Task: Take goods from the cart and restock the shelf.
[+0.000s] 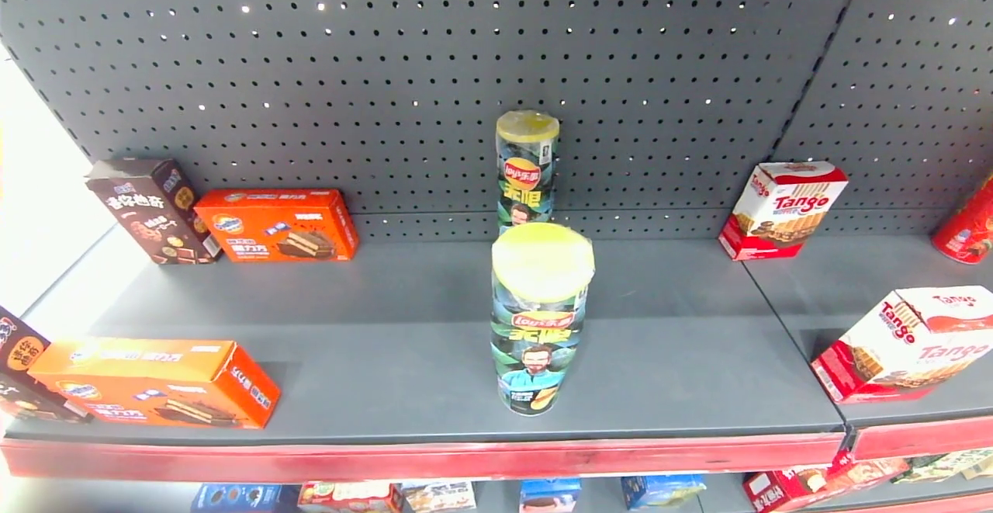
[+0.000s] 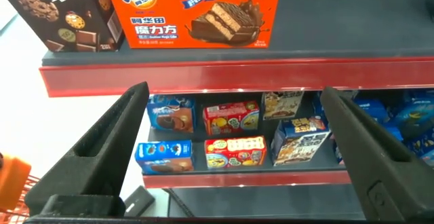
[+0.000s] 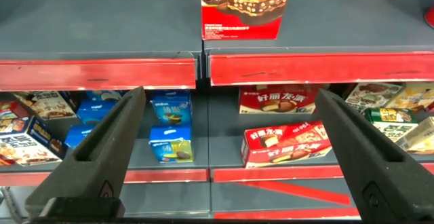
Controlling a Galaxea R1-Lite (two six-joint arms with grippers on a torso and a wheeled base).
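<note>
While two chip cans stand upright in the middle of the shelf, one behind the other, the left gripper and right gripper hang lower, fingers spread wide and empty. The next pick likely comes from the cart. Grip squarely and set it upright beside the cans.
</note>
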